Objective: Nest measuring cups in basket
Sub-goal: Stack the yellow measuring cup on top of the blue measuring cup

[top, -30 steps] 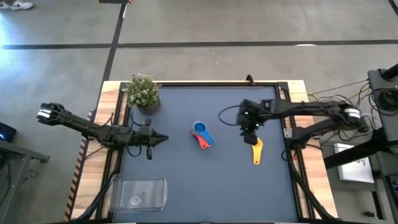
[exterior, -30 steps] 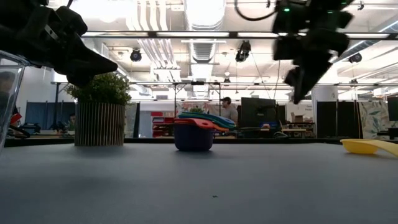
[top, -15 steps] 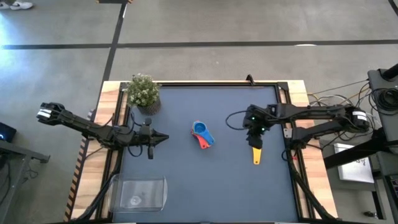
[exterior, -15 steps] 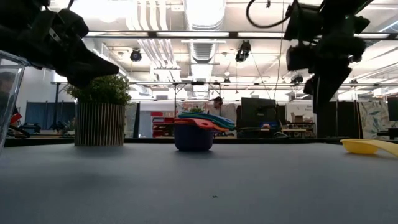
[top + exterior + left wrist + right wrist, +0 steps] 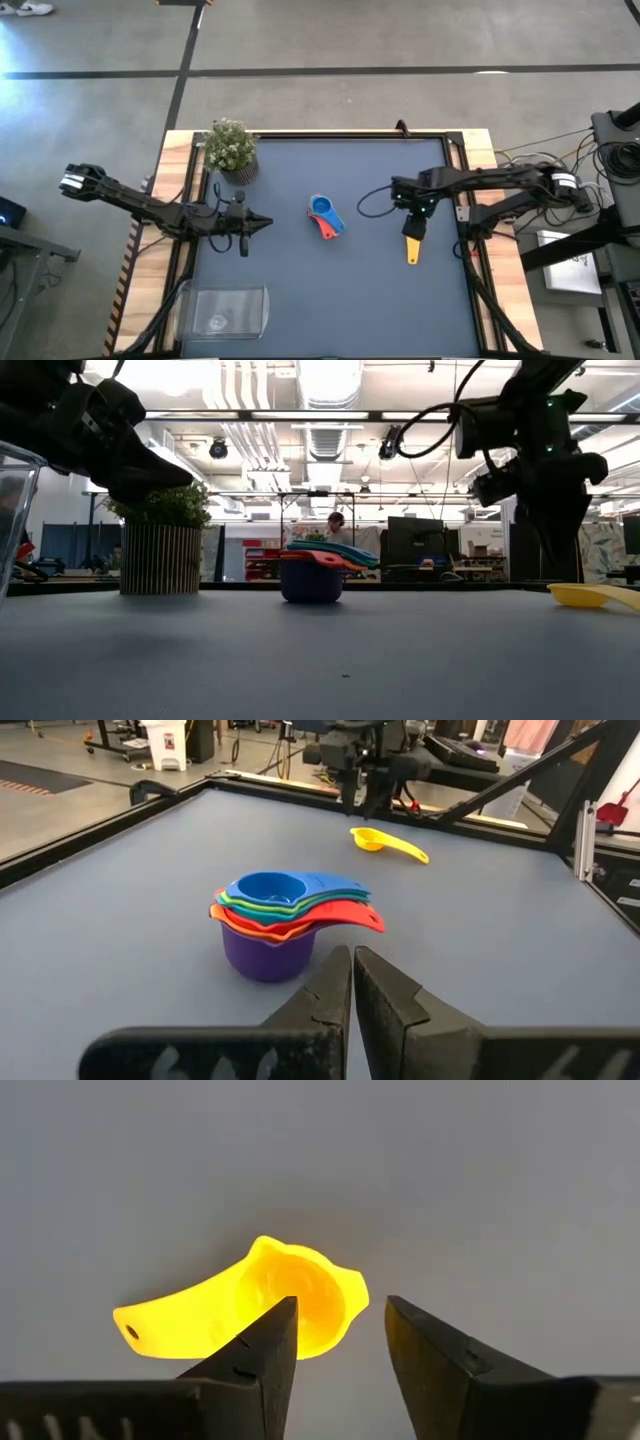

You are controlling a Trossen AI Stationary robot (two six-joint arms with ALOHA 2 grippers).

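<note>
Likely robotics lab: exposed ceiling ducts [image 5: 262, 435], monitors [image 5: 415, 542], cable bundles [image 5: 528, 152], taped concrete floor [image 5: 330, 72].

Bare table [image 5: 370, 290] lies between the stacked cups [image 5: 324, 214] and yellow cup [image 5: 412, 243] (plant [image 5: 231, 148] stands far off).

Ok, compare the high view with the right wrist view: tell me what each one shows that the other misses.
Only the high view shows the clear basket at the near left corner, the nested stack of cups mid-table, the potted plant and the left gripper, shut, waiting left of the stack. Only the right wrist view shows the right gripper open, its fingers straddling the yellow cup's bowl. Both show the yellow cup lying alone on the table.
</note>
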